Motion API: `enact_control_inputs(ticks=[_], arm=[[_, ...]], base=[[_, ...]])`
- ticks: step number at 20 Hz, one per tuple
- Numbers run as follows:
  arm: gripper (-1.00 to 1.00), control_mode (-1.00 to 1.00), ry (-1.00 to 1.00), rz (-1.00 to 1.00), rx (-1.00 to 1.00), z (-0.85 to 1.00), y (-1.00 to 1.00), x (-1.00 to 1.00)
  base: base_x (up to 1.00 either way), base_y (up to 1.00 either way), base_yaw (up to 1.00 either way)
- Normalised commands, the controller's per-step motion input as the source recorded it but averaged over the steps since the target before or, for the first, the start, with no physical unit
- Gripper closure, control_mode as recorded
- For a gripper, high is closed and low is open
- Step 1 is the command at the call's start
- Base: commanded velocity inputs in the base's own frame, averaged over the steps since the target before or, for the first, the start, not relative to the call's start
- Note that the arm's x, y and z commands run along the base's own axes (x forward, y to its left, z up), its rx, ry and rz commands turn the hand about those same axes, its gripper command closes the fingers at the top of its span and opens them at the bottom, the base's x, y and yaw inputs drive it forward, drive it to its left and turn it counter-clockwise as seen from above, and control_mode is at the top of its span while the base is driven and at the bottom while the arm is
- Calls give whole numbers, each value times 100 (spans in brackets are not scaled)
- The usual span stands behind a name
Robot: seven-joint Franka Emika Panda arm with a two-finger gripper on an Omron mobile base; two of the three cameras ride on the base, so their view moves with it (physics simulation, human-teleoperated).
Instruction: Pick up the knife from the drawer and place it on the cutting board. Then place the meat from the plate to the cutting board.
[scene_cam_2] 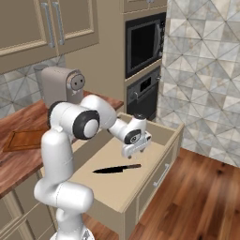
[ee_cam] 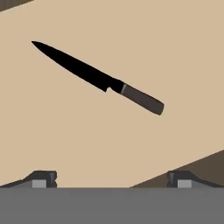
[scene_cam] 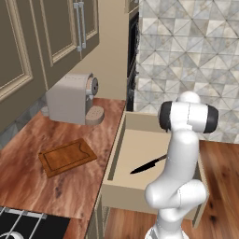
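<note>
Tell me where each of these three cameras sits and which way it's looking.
Left base view: behind the arm's left, facing forward and down at the cutting board, open drawer and knife; white arm lower right.
Right base view: behind the arm's right, over the same drawer and knife; arm lower left, gripper open above the knife.
Hand view: on the hand, looking down at the knife on the drawer floor; fingertips at the bottom.

White rounded arm segments, dark grey joint bands, white end effector (scene_cam_2: 136, 149) with small dark fingertips
</note>
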Motion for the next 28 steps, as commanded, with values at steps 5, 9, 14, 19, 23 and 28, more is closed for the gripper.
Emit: enact_control_inputs(ticks=[5, 9, 14, 19, 23, 28], arm=[[-100, -100, 0, -10, 1, -2, 16, 25], [-100, -100, 0, -18, 0, -5, 34, 15], [-100, -100, 0, -23, 0, -12, 26, 2], [-100, -100, 0, -36, 0, -15, 10, -17], [-100, -100, 0, -43, 1, -14, 0, -38], [-100, -100, 0, -44, 4, -11, 0, -23]], base=[[0, 0, 0], [0, 0, 0], [0, 0, 0], [0, 0, 0], [0, 0, 0], [0, 0, 0]])
